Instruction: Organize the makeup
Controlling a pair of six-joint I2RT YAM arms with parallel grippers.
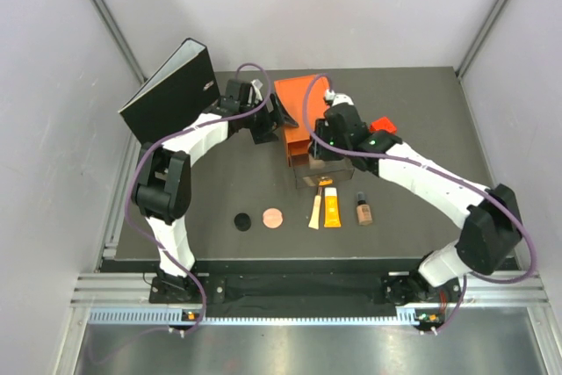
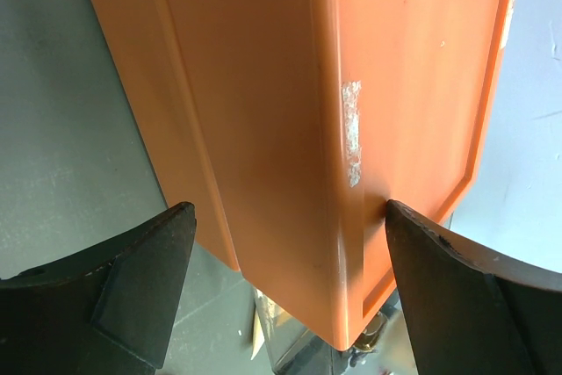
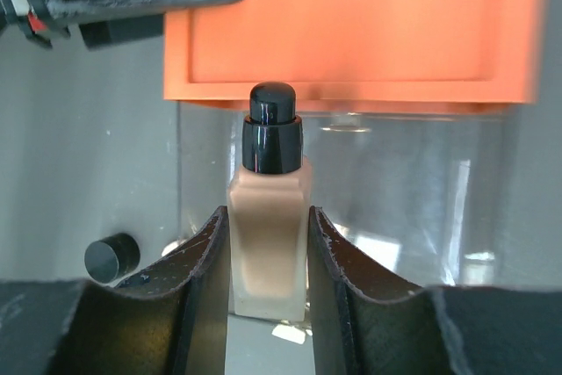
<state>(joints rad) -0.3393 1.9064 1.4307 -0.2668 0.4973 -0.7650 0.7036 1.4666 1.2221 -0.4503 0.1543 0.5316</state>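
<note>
The right gripper (image 3: 268, 261) is clamped on a tan bottle (image 3: 268, 208). The bottle stands upright with its black cap up, at the clear case (image 3: 404, 191) under the orange box (image 2: 263, 85), toward the middle of the far edge. Whether it stands inside the case cannot be told. The left gripper (image 2: 285, 283) is spread wide astride a corner of the box, holding nothing. Toward the near edge, running from the left edge's side to the right's, lie a black disc (image 1: 242, 220), copper disc (image 1: 273, 217), beige tube (image 1: 314, 214), orange tube (image 1: 332, 208) and other bottle (image 1: 363, 210).
</note>
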